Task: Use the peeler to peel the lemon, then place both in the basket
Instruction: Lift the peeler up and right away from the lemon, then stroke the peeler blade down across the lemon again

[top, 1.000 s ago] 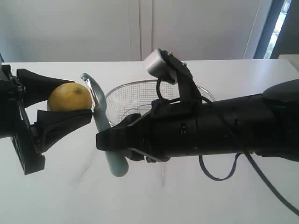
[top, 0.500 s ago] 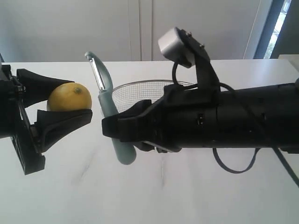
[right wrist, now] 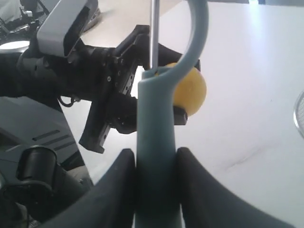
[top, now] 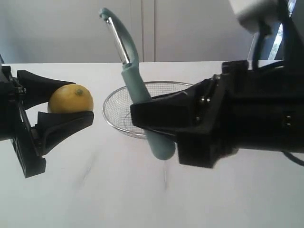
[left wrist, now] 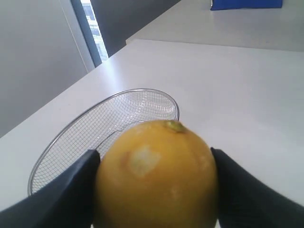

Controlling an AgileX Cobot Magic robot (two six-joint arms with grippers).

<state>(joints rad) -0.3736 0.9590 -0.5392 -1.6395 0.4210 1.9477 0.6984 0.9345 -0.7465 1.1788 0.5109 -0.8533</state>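
Note:
The yellow lemon (top: 71, 99) is pinched between the black fingers of my left gripper (top: 81, 100), above the white table at the left. Close up, the lemon (left wrist: 156, 180) fills the span of the left gripper (left wrist: 156, 164) and shows a small pale scraped patch. My right gripper (top: 148, 119) is shut on the teal handle of the peeler (top: 135, 85), whose metal blade points up and tilts left, clear of the lemon. From the right wrist, the peeler (right wrist: 156, 133) stands between the fingers of the right gripper (right wrist: 156, 159), with the lemon (right wrist: 194, 92) beyond it. The wire basket (top: 114, 111) rests on the table behind the peeler.
The basket (left wrist: 95, 126) lies just beyond the lemon, with nothing in the part I see. My right arm's bulky black body (top: 237, 118) covers the basket's right half. A white wall and a window strip (top: 280, 23) stand behind the table.
My right gripper has carried the peeler up and to the right, away from the lemon. The blade now stands high above the basket. The left gripper and lemon have not moved.

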